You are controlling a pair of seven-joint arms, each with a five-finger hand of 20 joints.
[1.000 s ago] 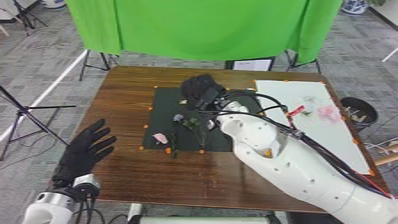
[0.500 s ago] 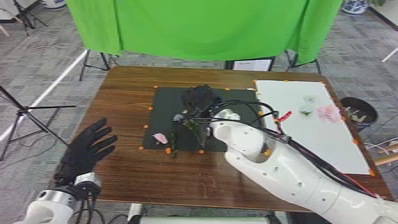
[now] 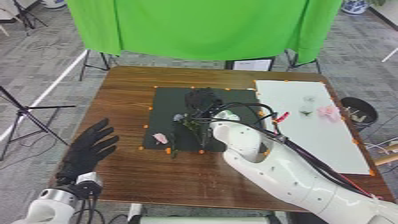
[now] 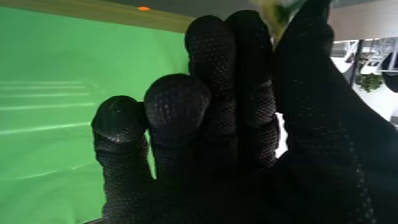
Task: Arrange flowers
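Flowers, cut: pink bloom (image 3: 160,138) and thin green stems (image 3: 194,129) on the dark mat (image 3: 169,100); handling presumably light, petals soft and easily bruised, stems slim, bendable, apt to roll. Best hold: mid-stem, light pinch, clear of the head.

Greenery (image 4: 277,16), blurred: between thumb and fingers (image 4: 210,55) in the right wrist view; whether gripped, cannot tell.

Right hand (image 3: 202,100): over the mat, fingers long, slightly bent, thumb set narrowly apart.

Second pink bloom (image 3: 329,114): on the white sheet (image 3: 342,150), beside the mat; likely equally delicate.

Left hand (image 3: 87,149): at the left side of the brown counter (image 3: 142,175), empty, fingers straight and wide.
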